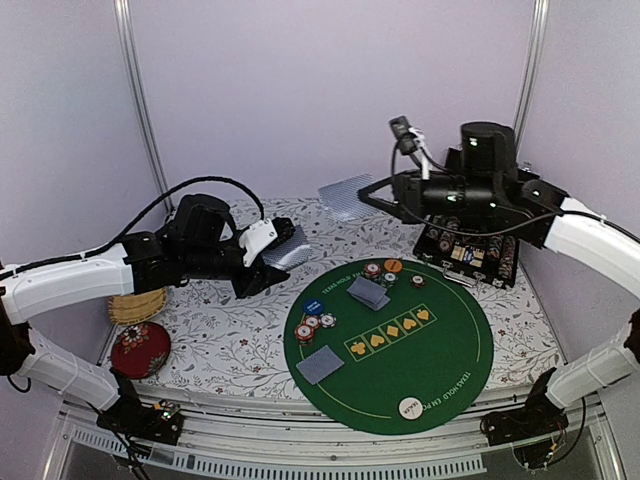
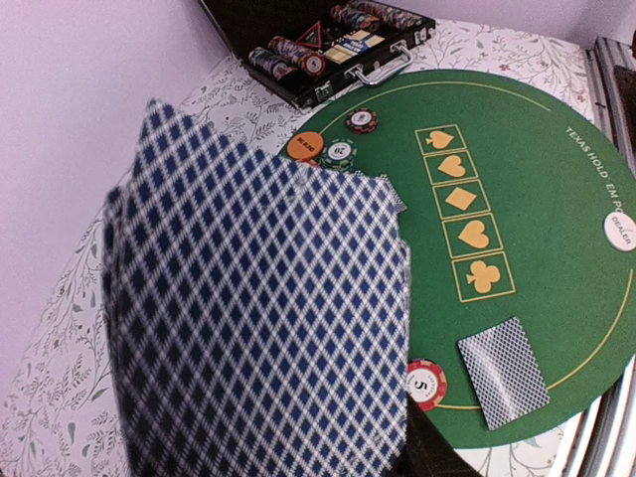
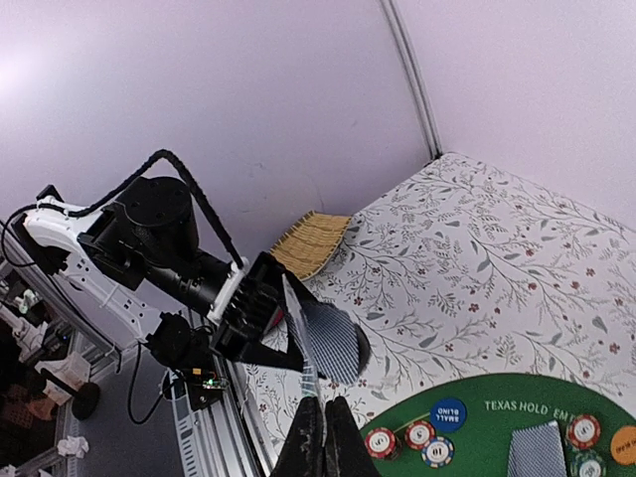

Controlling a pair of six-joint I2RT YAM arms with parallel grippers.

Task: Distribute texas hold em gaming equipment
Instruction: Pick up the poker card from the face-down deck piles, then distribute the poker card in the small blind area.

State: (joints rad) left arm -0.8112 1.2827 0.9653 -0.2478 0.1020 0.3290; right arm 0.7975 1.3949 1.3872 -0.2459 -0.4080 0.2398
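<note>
right pincer (image 1: pixel 362 197) pinches one card (image 1: pixel 342 196), high over the desk (image 1: pixel 240 340) | left pincer (image 1: pixel 268 258) grips the deck (image 1: pixel 293 250), at 7 o'clock from it | green mat (image 1: pixel 450 360) lies at 5 o'clock, right arm nearer

Blurred cards (image 2: pixel 258 318) hide the left fingers (image 1: pixel 250 278) up close; the left arm (image 1: pixel 80 280) covers only the back edge of the basket (image 1: pixel 135 308).

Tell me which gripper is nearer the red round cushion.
Left. The left gripper, holding a stack of blue-checked cards, hangs right of and beyond the red round cushion; the right gripper, pinching a single blue-checked card, is much farther off, toward the far right.
</note>
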